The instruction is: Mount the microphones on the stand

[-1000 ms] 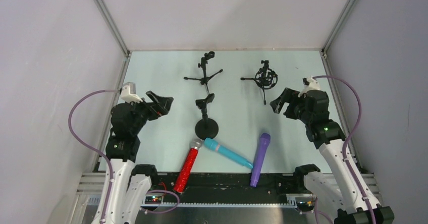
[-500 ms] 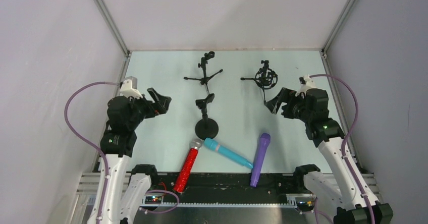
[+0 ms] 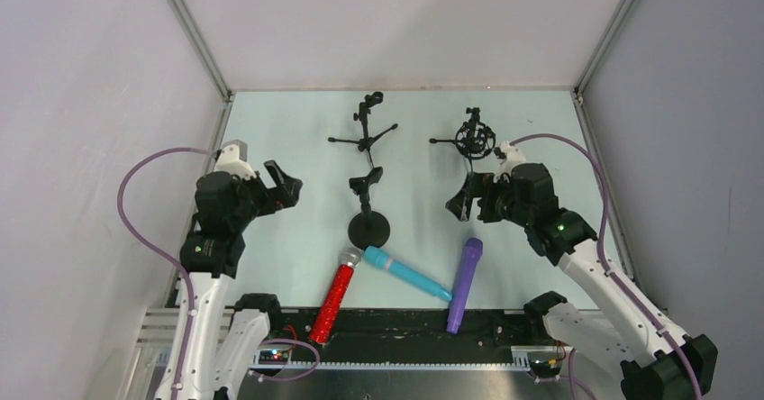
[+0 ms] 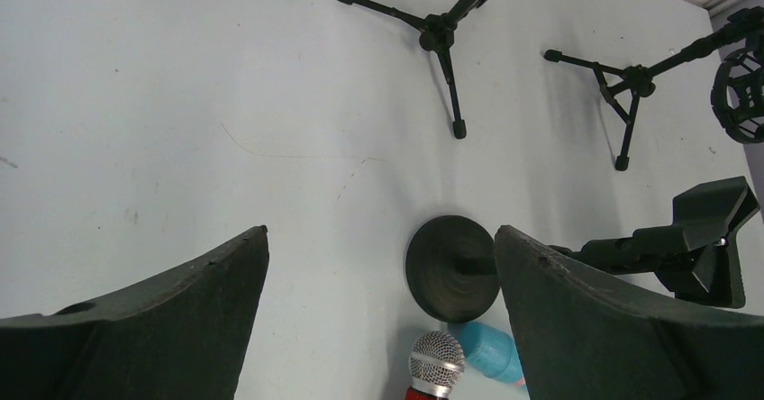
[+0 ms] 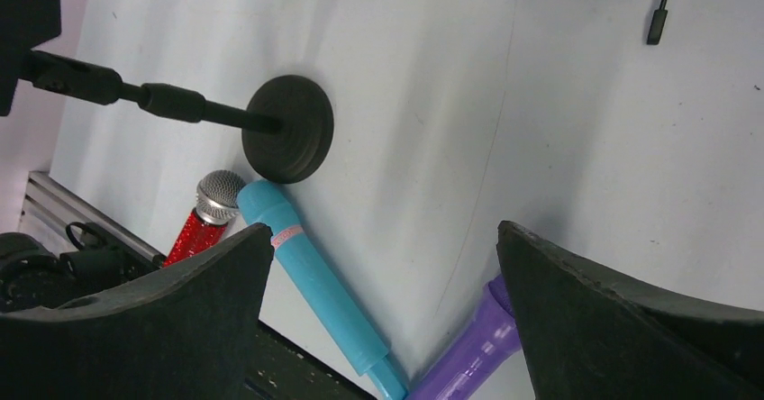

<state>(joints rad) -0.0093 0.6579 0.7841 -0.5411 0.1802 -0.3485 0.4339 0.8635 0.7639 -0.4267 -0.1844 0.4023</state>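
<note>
Three microphones lie at the table's near edge: glittery red one (image 3: 334, 299) with a silver mesh head (image 4: 436, 360), teal-blue one (image 3: 407, 274) with a pink ring (image 5: 286, 235), and purple one (image 3: 463, 283). A black round-base stand (image 3: 368, 228) with an empty clip (image 3: 365, 182) stands behind them. My left gripper (image 3: 290, 186) is open and empty, raised at the left of that stand. My right gripper (image 3: 461, 204) is open and empty, above the table just behind the purple microphone (image 5: 468, 355).
Two black tripod stands are at the back: one with a clip (image 3: 365, 137), one with a round shock mount (image 3: 472, 140). Side walls stand close at left and right. A black rail (image 3: 396, 323) runs along the near edge.
My right gripper has moved left and toward the centre, from just in front and to the right of the shock-mount stand to a spot behind the purple microphone. My left gripper has shifted only slightly. The microphones have not moved.
</note>
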